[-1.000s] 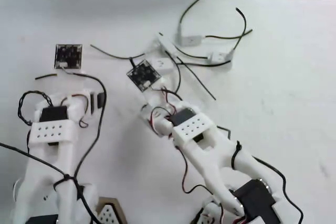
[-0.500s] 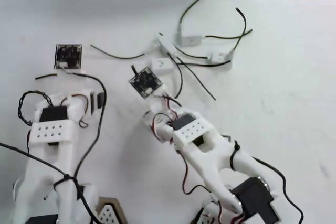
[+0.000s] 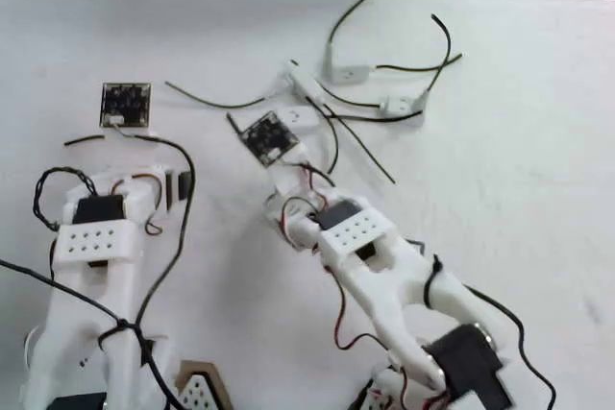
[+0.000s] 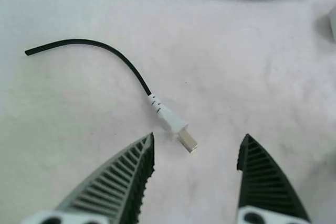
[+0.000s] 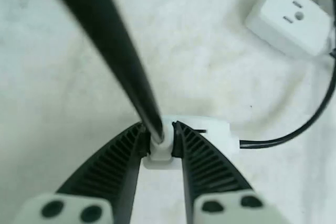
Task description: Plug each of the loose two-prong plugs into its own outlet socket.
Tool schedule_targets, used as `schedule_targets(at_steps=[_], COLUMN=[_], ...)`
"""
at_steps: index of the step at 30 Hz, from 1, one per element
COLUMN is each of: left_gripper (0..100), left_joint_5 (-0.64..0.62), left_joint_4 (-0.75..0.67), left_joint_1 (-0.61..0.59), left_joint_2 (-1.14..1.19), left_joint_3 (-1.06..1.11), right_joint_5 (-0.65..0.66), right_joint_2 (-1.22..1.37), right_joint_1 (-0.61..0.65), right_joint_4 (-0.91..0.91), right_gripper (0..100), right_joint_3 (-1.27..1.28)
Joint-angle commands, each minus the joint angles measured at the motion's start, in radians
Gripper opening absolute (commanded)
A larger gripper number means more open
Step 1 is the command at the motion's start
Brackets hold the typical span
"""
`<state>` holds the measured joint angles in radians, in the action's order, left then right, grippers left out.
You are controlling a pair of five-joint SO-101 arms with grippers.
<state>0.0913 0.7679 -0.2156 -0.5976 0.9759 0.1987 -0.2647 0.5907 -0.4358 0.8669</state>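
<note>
My left claw [image 4: 198, 139] hangs wide open over the table [image 4: 79, 3]. Its two ribbed fingers [image 4: 126, 177] sit either side of a loose plug [image 4: 173, 124], which lies flat and untouched just ahead of them. The plug's metal prongs point back toward the claw, and its black cord [image 4: 113, 56] curls away to a free end.

My right claw [image 5: 158, 128] is clamped shut on a second plug [image 5: 159, 150], held upright with its black lead [image 5: 105, 40] rising toward the camera. That plug sits right against a white socket block [image 5: 212, 129]; I cannot tell whether the prongs are in. A thin cable [image 5: 294, 132] leaves the block sideways. Another outlet [image 5: 289, 17] lies nearby, face up with its slots showing.

From above, the right arm [image 3: 356, 232] angles toward the tangle of cords mid-table, and the left arm [image 3: 94, 237] is well apart from it.
</note>
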Motion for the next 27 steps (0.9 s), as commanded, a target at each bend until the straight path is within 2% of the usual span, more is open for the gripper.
schedule_targets(at_steps=[1, 7, 14, 21, 27], left_gripper=[26, 26, 26, 26, 26], left_joint_5=[-0.011, -0.011, -0.011, -0.011, -0.011], left_joint_4=[-0.012, -0.012, -0.011, -0.011, -0.012], left_joint_1=[-0.013, -0.013, -0.013, -0.013, -0.013], left_joint_2=[-0.031, -0.031, -0.031, -0.031, -0.030], left_joint_3=[-0.003, -0.003, -0.003, -0.003, -0.002], right_joint_5=[0.008, -0.003, -0.003, -0.003, -0.003], right_joint_2=[-0.142, -0.094, 0.116, 0.285, 0.292], right_joint_1=[-0.070, -0.173, -0.275, -0.272, -0.272], right_joint_4=[-0.004, -0.004, -0.004, -0.013, -0.147], right_gripper=[1.7, 1.8, 2.0, 2.1, 2.2], right_joint_3=[-0.091, -0.256, -0.407, -0.436, -0.442])
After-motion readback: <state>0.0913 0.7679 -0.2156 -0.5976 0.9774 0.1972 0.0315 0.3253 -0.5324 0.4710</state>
